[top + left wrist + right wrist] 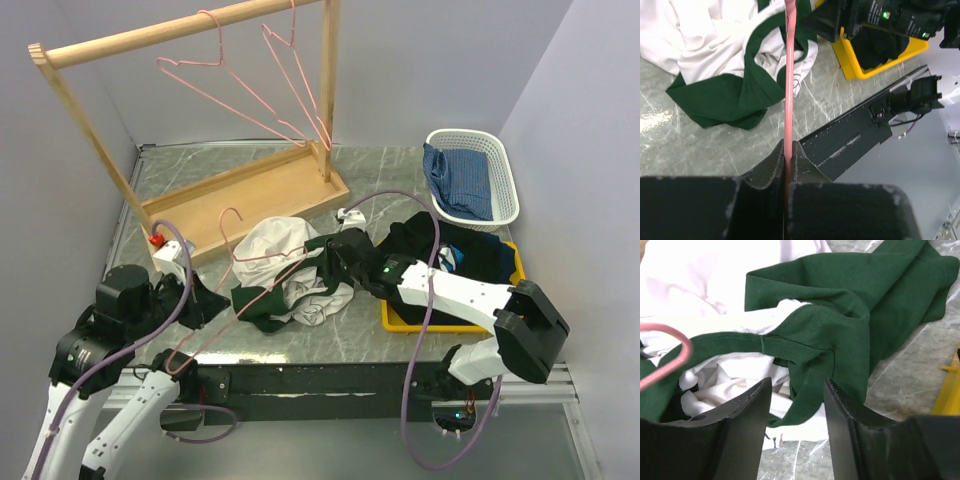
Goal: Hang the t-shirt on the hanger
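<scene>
The t-shirt point(283, 247) lies crumpled mid-table, cream-white with dark green sleeves and collar; it also shows in the left wrist view point(715, 45) and the right wrist view point(840, 300). The pink wire hanger point(270, 257) slants over it, its hook toward the rack. My left gripper point(218, 306) is shut on the hanger's wire point(789, 75), close to the shirt's left edge. My right gripper point(335, 262) is open at the shirt's right side. A fold of green fabric lies between its jaws point(797, 382), and the hanger's end point(670, 365) shows to the left.
A wooden rack point(245, 195) stands at the back left, with two more pink hangers point(290, 90) on its bar. A white basket point(505, 185) holding a blue checked cloth is at the back right. A yellow tray point(400, 318) of dark clothes sits under the right arm.
</scene>
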Tool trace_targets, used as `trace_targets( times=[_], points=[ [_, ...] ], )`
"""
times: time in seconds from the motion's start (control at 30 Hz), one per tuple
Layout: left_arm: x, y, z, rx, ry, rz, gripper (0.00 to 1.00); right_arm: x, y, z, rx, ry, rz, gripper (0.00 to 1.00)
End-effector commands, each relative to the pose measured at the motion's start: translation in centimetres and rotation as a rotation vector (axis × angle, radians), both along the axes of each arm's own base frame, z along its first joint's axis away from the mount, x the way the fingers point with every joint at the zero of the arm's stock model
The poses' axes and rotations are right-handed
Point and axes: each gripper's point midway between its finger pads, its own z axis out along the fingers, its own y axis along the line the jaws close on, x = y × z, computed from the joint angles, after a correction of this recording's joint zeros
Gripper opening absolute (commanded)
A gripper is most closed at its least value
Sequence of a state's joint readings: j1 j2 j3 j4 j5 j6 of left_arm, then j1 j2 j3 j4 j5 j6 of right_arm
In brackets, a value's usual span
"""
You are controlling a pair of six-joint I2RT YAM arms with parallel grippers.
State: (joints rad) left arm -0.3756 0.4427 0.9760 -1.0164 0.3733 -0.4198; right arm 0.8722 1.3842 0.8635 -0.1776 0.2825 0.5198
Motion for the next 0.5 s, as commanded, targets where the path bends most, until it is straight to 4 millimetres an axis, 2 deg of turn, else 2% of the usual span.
trace_targets(
  times=[0.0,0.47],
  points=[
    [0.4,-0.5,1.0,0.012,-0.020,-0.034,0.01,1.4,1.0,0.4,0.010,-0.068,0.022,0.56],
    [1.1,-2.0,-0.8,0.123,0.070,-0.109,0.01,2.6,1.3,-1.8,-0.071,-0.043,-0.010,0.56]
  ],
)
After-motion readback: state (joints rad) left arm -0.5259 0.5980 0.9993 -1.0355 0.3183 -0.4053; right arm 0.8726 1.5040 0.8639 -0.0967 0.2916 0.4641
